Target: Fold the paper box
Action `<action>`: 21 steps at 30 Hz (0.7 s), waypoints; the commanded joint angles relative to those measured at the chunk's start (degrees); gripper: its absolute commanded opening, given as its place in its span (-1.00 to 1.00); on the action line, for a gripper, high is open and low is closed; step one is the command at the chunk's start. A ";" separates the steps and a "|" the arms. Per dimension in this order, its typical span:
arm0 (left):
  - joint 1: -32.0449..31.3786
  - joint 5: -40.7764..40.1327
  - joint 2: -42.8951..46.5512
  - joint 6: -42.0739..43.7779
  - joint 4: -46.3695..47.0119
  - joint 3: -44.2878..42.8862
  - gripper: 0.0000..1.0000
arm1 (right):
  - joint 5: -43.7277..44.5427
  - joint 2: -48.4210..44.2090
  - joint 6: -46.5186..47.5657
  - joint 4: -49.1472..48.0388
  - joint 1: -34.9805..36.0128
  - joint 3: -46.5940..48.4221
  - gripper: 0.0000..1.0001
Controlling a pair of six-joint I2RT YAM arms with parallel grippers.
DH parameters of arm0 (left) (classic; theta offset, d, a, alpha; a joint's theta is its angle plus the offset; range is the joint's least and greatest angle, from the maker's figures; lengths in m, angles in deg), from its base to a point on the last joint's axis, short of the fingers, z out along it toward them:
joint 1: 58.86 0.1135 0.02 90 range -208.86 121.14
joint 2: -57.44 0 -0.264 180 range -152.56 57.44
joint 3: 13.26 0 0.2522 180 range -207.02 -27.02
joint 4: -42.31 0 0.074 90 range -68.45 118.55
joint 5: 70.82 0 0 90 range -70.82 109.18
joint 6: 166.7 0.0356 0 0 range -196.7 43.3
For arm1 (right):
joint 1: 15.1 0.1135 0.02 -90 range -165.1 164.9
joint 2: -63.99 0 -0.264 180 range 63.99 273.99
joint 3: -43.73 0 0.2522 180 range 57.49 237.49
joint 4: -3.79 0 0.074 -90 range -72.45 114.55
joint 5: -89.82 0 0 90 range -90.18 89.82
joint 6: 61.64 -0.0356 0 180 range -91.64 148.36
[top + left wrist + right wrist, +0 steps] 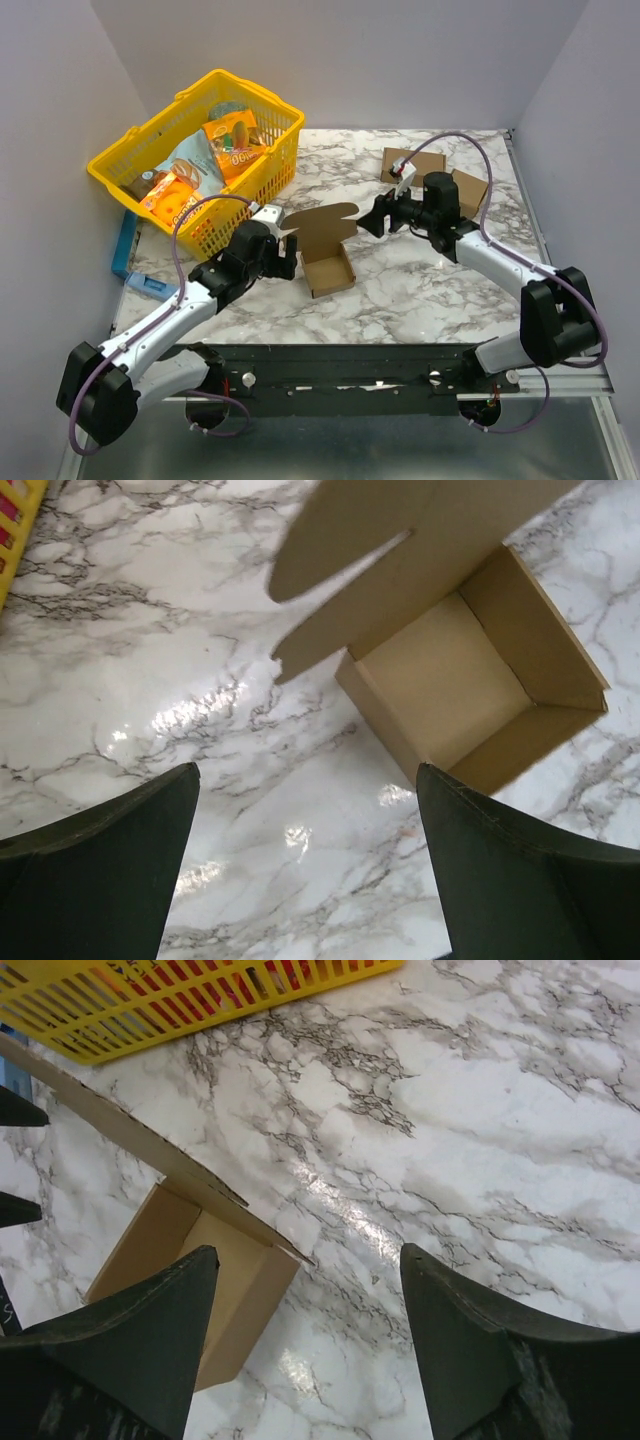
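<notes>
The paper box (327, 262) is plain brown cardboard and sits on the marble table at the centre. Its tray part stands formed with upright walls, and its lid flap with rounded tabs (322, 222) is open and leans away toward the back. My left gripper (283, 257) is open and empty just left of the box; the left wrist view shows the box (450, 675) ahead of its fingers (500, 865). My right gripper (372, 221) is open and empty just right of the lid; the right wrist view shows the box (190, 1260) at the left behind its finger (140, 1340).
A yellow basket (120, 165) with snack packets stands at the back left, its edge also in the right wrist view (150, 1020). Two closed brown cardboard cuboids (412, 163) (468, 190) lie at the back right. A blue object (125, 245) lies by the left table edge.
</notes>
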 commanded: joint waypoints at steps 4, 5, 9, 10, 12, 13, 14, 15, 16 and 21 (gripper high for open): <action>2.48 2.15 -2.97 3.64 13.44 1.85 0.85 | -1.67 4.04 5.02 -2.72 1.51 3.08 0.44; 2.48 2.24 -3.23 3.90 15.19 1.94 0.82 | -1.84 4.48 5.20 -2.73 1.86 3.17 0.40; 2.48 5.31 -3.50 5.31 20.37 3.52 0.69 | -2.55 6.24 6.17 -2.38 2.65 3.70 0.34; 2.48 5.66 -3.67 5.75 21.00 3.61 0.67 | -2.72 6.59 6.43 -2.12 2.91 3.87 0.33; 2.48 5.93 -4.73 6.01 21.62 3.43 0.62 | -3.07 7.12 6.35 -2.37 3.18 3.87 0.31; 2.48 6.62 -5.08 6.62 21.79 3.35 0.56 | -3.25 7.30 6.43 -2.64 3.44 3.96 0.30; 2.48 6.72 -5.78 6.63 22.14 3.26 0.54 | -3.34 7.47 6.43 -2.64 3.53 4.14 0.26; 2.48 6.72 -6.05 6.72 22.41 3.35 0.51 | -3.34 7.82 6.52 -2.55 3.70 4.31 0.23; 2.48 6.81 -6.40 6.89 22.67 3.35 0.39 | -3.34 8.00 6.78 -2.29 3.97 4.49 0.20; 2.48 6.90 -7.81 6.37 23.29 2.82 -0.05 | -2.72 8.36 6.78 -1.76 4.85 4.93 -0.11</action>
